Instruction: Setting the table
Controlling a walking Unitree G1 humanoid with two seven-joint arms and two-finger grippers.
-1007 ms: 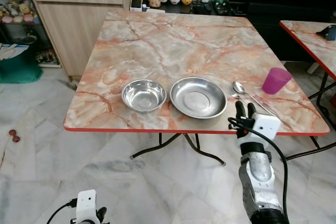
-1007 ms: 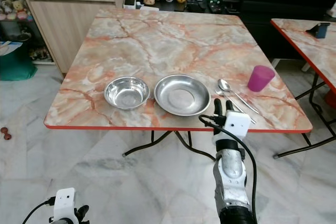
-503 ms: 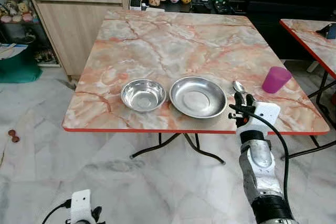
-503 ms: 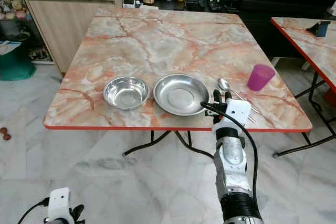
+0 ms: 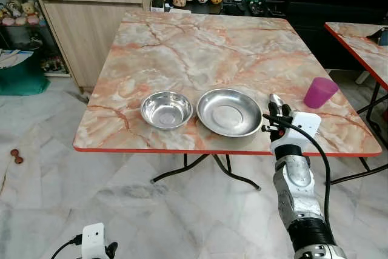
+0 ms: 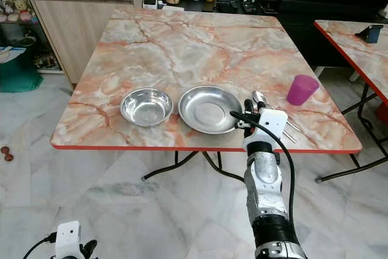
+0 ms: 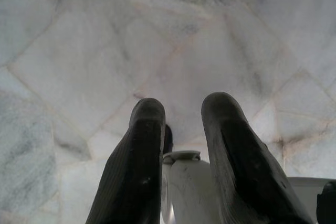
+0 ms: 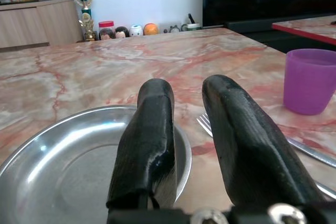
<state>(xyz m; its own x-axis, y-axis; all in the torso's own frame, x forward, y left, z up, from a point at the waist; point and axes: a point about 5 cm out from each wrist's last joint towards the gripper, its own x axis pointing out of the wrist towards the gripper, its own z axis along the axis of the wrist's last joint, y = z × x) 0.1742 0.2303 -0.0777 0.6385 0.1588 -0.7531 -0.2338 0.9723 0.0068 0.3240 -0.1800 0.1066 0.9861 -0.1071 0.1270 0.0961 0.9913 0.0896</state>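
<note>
Table [image 5: 200, 47]: marble-patterned top with a red edge; its legs are partly hidden under it.
Bowl [image 5: 166, 110]: steel, near the front edge, just beside the plate at its 9 o'clock.
Plate [image 5: 229, 111]: steel and shallow, standing free; in the right wrist view its near rim is partly covered by a finger.
Spoon [image 6: 259, 96]: at the plate's 3 o'clock; the bowl end can be seen in the head views, the handle is partly hidden behind the right tool.
Fork [image 8: 207, 123]: its tines peek out between the fingers in the right wrist view; the rest is hard to trace.
Cup [image 5: 319, 92]: purple, upright, at 3 o'clock of the spoon, well apart from the plate.
Right tool [image 5: 277, 110]: raised over the cutlery by the plate's right rim, fingers [image 8: 239, 140] slightly spread, nothing between them.
Left tool [image 7: 181, 148]: hangs low over the floor [image 7: 79, 51], fingers a little apart, holding nothing; cut off at the bottom of the head views.
</note>
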